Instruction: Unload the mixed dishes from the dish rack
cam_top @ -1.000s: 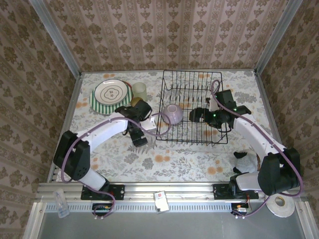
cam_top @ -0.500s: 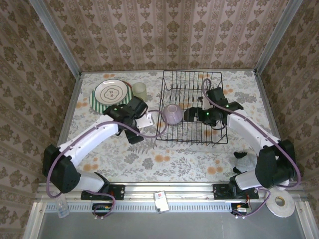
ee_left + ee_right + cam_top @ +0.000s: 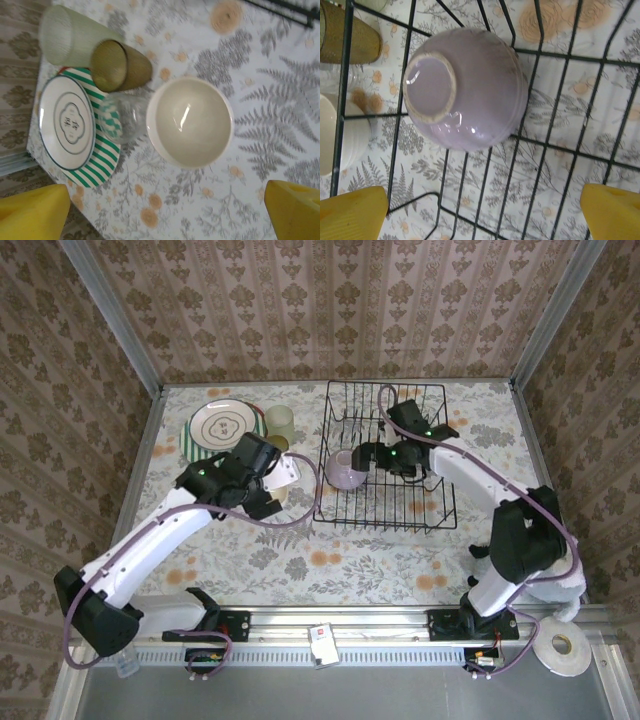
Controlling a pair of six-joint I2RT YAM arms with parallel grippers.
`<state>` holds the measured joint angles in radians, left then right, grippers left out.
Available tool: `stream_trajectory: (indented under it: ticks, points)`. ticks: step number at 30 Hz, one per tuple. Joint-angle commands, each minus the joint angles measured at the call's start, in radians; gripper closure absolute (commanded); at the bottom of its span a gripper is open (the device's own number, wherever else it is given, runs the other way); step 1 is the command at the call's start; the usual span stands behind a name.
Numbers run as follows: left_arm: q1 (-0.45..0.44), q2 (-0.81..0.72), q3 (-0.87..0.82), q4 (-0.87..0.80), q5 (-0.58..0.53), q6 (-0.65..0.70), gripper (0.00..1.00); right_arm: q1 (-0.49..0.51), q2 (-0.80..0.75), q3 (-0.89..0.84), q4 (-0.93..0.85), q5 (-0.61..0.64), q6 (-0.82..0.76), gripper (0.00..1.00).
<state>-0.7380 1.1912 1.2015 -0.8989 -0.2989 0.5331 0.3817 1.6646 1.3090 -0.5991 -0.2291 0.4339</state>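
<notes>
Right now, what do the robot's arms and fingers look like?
The left arm and right arm are long white tubes with chunky black joints. A purple cable loops along each one, and tiny green lights glow near the wrists. The fingertips are bright yellow.

you have no text, number or brand here that can be read. the nearest thing to a sign is the small dark mark inside the four-lobed frame at the centre of the cream plate (image 3: 66, 121); in the left wrist view it looks like a couple of characters, but the strokes are too blurred for you to make out. the white tag (image 3: 322, 643) on the rail (image 3: 400, 625) at the near edge of the worktop carries a red spot, too small in the top view to tell whether it is lettering.
</notes>
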Motion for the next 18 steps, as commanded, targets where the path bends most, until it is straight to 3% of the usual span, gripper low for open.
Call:
stream_trajectory:
  ticks: [1, 9, 18]
  points:
    - [0.016, -0.037, -0.025, 0.128, 0.017, -0.113, 0.0, 0.02, 0.072, 0.078, -0.036, 0.061, 0.019, 0.0]
    - [0.109, -0.013, 0.034, 0.186, 0.182, -0.434, 0.0, 0.058, 0.238, 0.246, -0.079, 0.183, 0.021, 0.0]
    - [0.113, 0.048, 0.06, 0.24, 0.304, -0.587, 0.0, 0.089, 0.345, 0.369, -0.108, 0.218, 0.027, 0.0]
